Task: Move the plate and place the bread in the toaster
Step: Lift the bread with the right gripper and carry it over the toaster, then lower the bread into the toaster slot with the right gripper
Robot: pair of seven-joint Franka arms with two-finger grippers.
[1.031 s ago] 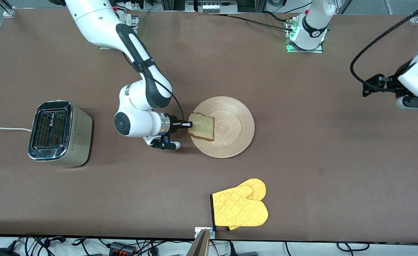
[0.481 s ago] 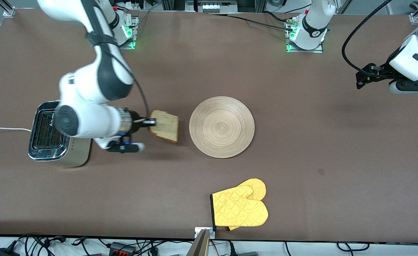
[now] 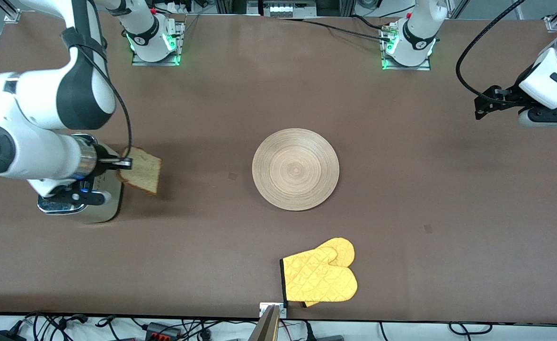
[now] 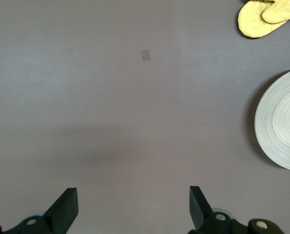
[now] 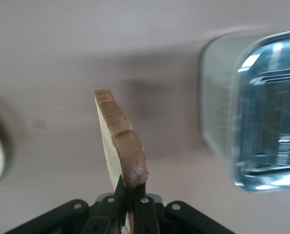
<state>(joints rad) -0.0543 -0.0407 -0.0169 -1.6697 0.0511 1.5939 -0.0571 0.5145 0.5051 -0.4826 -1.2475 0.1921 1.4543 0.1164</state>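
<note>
The surface [image 3: 240, 85] is a wide brown sheet, matte and smooth, with two small darker square marks on it, one near the plate and one toward the left arm's end. Metal frame posts stand at its corners along the robots' edge, and black cables and plugs run along both long edges. Green lights glow at both arm bases. No brand name or readable writing shows on any item; the toaster carries only a row of small marks along its side.

The right gripper [image 3: 126, 164] is up in the air just beside the toaster [image 3: 101, 208], over the strip of surface between toaster and plate. Its fingers are closed on the crust edge of the bread [image 3: 141, 175], which is held on edge and tilted, clear of the surface. In the right wrist view the bread [image 5: 119, 146] stands upright out of the fingers, with the toaster [image 5: 252, 112] off to one side, apart from the slice.

The plate [image 3: 296, 169] lies flat mid-surface with nothing on it. A yellow oven mitt [image 3: 320, 276] lies nearer the front camera than the plate.

The left arm waits, its gripper [image 4: 134, 207] hanging over bare surface at the left arm's end, fingers spread apart and holding nothing.
</note>
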